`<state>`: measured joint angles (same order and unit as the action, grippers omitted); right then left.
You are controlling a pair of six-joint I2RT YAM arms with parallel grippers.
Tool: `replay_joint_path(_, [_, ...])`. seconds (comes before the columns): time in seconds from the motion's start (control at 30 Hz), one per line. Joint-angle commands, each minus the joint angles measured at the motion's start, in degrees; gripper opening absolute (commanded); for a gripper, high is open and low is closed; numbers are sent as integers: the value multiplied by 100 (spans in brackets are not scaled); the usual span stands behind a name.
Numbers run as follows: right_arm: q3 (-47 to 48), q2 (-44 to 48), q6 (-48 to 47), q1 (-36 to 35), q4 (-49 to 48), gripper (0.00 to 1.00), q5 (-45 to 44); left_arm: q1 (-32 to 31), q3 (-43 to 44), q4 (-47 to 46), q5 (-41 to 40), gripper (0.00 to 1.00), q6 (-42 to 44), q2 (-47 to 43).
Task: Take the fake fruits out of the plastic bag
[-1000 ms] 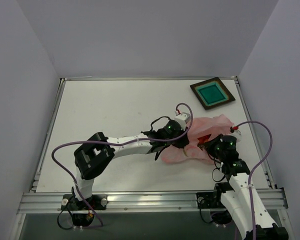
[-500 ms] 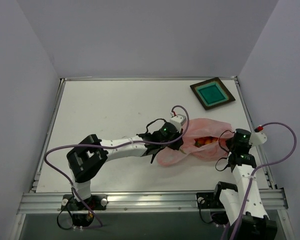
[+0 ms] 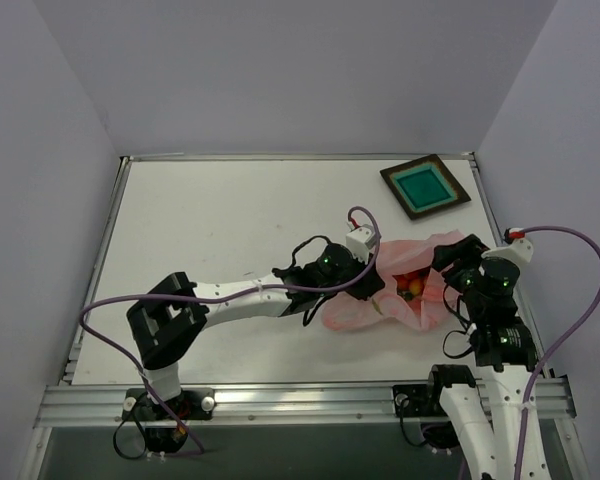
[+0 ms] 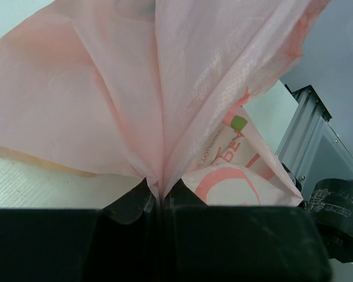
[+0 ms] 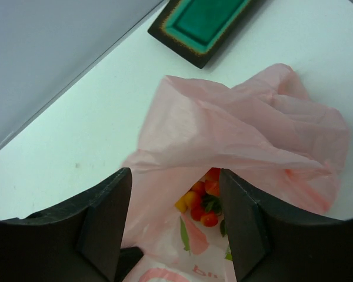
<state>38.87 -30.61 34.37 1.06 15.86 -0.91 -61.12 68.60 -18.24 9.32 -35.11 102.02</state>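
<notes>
The pink plastic bag [image 3: 420, 270] lies at the right of the table, its mouth open. The fake fruits [image 3: 412, 283] sit inside it, red, orange and yellow; in the right wrist view the fruits [image 5: 203, 201] show through the opening. My left gripper [image 3: 368, 290] is shut on a fold of the bag [image 4: 135, 94] at its left edge; the film bunches between the closed jaws. My right gripper [image 3: 455, 262] is open and empty, just above the bag's mouth [image 5: 223, 147], its fingers [image 5: 106, 223] on either side of the opening.
A dark square tray with a teal centre [image 3: 425, 186] lies at the back right, also in the right wrist view [image 5: 203, 23]. The table's right rail [image 3: 505, 260] runs close beside the right arm.
My right gripper has pulled back from the bag and swung to the right and up. The bag's mouth is still open and the fruits still show. My left gripper keeps its hold.
</notes>
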Motion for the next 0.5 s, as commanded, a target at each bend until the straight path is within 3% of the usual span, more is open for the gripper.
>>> replay_joint_path(0.0, [419,-50,-80,-18,357,41,686,-22,251,-356,105,2,-110,46])
replay_joint_path(0.13, [297,-471,96,-36,269,8,1241,-31,49,-540,43,2,-276,73])
replay_joint_path(0.47, [-978,-779,228,-518,-345,2,804,-93,13,-646,-80,2,-338,12])
